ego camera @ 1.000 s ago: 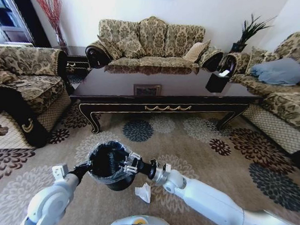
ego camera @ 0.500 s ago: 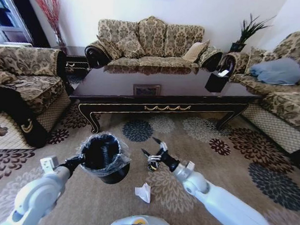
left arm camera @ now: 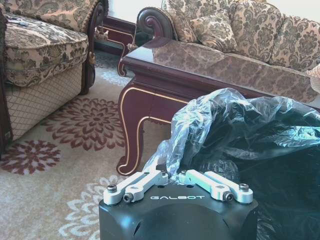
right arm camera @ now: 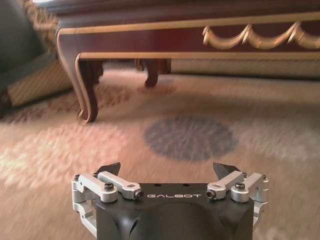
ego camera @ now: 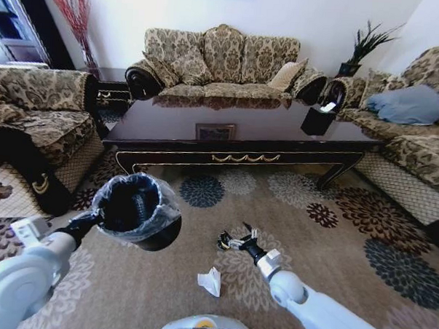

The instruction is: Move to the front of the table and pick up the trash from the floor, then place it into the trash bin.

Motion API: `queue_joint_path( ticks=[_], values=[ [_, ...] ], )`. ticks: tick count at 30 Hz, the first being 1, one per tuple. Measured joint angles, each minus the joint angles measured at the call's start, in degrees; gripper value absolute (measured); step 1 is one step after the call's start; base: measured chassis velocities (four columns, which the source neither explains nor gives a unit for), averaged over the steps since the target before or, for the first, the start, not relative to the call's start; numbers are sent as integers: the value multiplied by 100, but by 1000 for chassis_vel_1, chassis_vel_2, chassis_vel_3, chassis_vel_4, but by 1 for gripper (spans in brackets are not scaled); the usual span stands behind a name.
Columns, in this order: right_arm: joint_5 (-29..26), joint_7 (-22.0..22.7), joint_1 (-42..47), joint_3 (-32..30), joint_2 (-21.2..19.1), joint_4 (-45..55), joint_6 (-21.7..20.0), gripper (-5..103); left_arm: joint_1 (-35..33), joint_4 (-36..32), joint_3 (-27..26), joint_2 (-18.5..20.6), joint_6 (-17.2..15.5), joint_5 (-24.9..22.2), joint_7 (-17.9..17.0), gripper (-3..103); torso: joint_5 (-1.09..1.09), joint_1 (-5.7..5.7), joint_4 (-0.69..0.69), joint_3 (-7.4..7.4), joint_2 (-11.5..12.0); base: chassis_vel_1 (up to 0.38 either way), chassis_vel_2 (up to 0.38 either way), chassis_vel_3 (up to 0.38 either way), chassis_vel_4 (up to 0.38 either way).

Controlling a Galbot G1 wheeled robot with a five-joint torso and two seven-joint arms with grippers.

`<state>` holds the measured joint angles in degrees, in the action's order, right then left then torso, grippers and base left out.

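Right gripper (ego camera: 236, 241), fingers spread and empty, sits low at frame centre beside the dark-and-yellow wad (ego camera: 223, 242). Note left gripper (left arm camera: 175, 175) clenched on the trash bin (ego camera: 133, 212) liner, holding it lifted centre-left, ready for drops.

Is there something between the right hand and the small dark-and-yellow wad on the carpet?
Nothing visible. The right hand is open, low over the carpet, and the wad lies just beyond its fingertips with bare carpet around it.
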<state>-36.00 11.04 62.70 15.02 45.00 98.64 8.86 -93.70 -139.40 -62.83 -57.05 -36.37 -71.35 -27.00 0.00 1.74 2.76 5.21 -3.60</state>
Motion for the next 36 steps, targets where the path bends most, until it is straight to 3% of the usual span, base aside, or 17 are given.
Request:
queue_joint_path(
  ticks=[3,4,13,18,21,22,24,26,27,28,36],
  values=[
    [297,-555,-101,381,70,-443,172,100,-13,-11,33,-43,0,14,-4,3,-1,0,0,0,0,0,0,0,0],
    [297,-555,-101,381,70,-443,172,100,-13,-11,33,-43,0,14,-4,3,-1,0,0,0,0,0,0,0,0],
    [1670,-1793,-512,995,428,-1784,929,100,22,73,320,-141,-4,169,-4,3,0,0,1,0,0,0,0,0,0],
    [1841,-2321,-723,1077,499,-2194,1262,100,38,101,410,-180,-5,228,1,3,0,0,0,0,0,0,0,0,0],
    [1774,-3176,-902,1049,575,-2574,1689,100,53,138,475,-205,-6,287,7,3,0,0,1,0,0,0,0,0,0],
    [1774,-3176,-902,1049,575,-2574,1689,100,53,138,475,-205,-6,287,7,3,0,0,1,0,0,0,0,0,0],
    [1707,-3891,-1013,984,630,-2808,1924,100,54,152,490,-204,-8,303,11,3,0,0,0,0,0,0,0,0,0],
    [1715,-4107,-1050,953,654,-2892,1993,100,57,155,491,-202,-9,303,13,3,0,0,0,0,0,0,0,0,0],
    [1786,-4371,-1104,906,697,-3033,2071,100,60,161,492,-193,-10,303,16,3,0,0,0,0,0,0,0,0,0],
    [2219,-4644,-1222,790,867,-3536,2286,100,56,167,499,-185,-11,306,18,3,0,0,1,0,0,0,0,0,0],
    [2685,-4896,-1388,659,1184,-4284,2492,101,22,174,498,-168,-14,321,21,3,0,0,0,0,0,0,0,0,0]
  ],
)
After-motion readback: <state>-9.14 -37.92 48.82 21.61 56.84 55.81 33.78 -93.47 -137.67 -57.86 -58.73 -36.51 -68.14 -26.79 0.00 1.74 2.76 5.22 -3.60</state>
